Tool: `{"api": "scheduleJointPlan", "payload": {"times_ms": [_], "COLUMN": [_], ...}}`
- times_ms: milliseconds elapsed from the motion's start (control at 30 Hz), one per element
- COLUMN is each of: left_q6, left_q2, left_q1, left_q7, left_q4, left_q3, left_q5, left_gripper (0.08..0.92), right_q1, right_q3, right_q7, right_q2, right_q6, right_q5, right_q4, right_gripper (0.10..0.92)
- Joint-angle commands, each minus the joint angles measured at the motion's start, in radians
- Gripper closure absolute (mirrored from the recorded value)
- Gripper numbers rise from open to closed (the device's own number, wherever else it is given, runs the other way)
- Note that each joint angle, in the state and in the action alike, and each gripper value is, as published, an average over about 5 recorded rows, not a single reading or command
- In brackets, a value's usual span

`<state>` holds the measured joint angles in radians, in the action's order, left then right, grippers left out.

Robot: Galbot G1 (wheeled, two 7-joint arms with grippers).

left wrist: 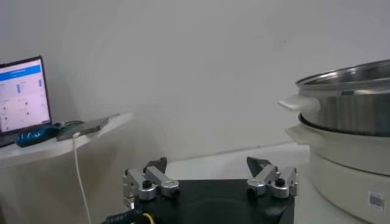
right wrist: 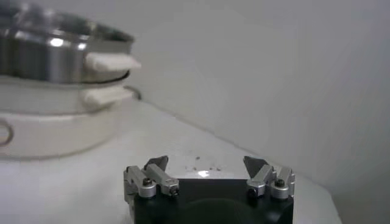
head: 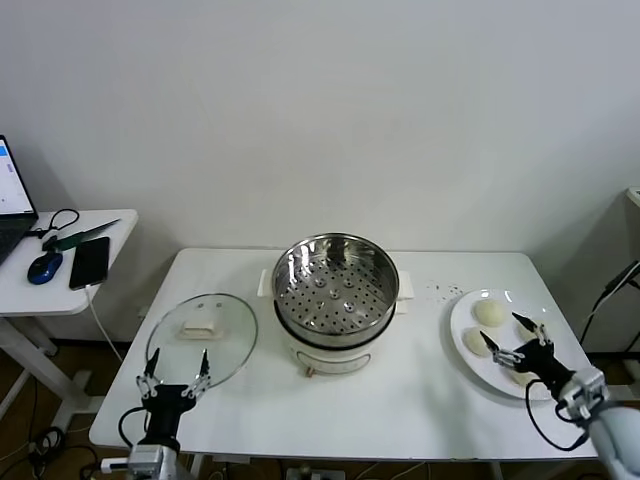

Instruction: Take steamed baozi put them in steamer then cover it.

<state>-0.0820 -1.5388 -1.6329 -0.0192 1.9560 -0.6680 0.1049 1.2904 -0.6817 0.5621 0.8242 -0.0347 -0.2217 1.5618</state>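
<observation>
The steamer [head: 335,300] stands at the middle of the desk [head: 400,400], with the cover [head: 202,338] lying flat on the desk at its 9 o'clock and a plate [head: 462,320] carrying the steamed baozi [head: 489,313] at its 3 o'clock. The left gripper [head: 176,372] sits at the cover's 6 o'clock edge, and the right gripper [head: 505,334] is over the plate. A side table [head: 50,295] with a phone [head: 89,262] and mouse [head: 45,267] stands at the desk's 10 o'clock.
</observation>
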Motion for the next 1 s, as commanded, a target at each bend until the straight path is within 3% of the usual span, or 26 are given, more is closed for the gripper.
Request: {"api": "scheduleJointPlan", "payload": {"times_ms": [33,233,433,1000], "left_q6": [0.003,0.007,0.014,0.034], "left_q2": [0.008,0.01,0.01,0.012], "left_q1": [0.001,0.008,0.018,0.038], "left_q7": [-0.02,-0.026,-0.033,-0.05], "left_q4": [-0.003,-0.019,-0.031,-0.061], "left_q3": [0.003,0.005,0.005,-0.009], "left_q5": [0.001,0.0,-0.001,-0.006], "left_gripper": [0.177,0.177,0.177,0.177], "right_q1": [-0.411,-0.874,-1.209,-1.288], "right_q3": [0.322,0.765,1.118,1.193], "right_q7": [0.38,0.559,0.626,0.607], "right_q2": [-0.357,-0.394,-0.321,0.007], "right_q6": [-0.05,0.027,0.097,0.158], "right_q5": [0.165,0.357,0.496,0.649], "right_q4": [-0.247,-0.421,-0.58,-0.876], "right_gripper": [0.203,0.203,0.203,0.203]}}
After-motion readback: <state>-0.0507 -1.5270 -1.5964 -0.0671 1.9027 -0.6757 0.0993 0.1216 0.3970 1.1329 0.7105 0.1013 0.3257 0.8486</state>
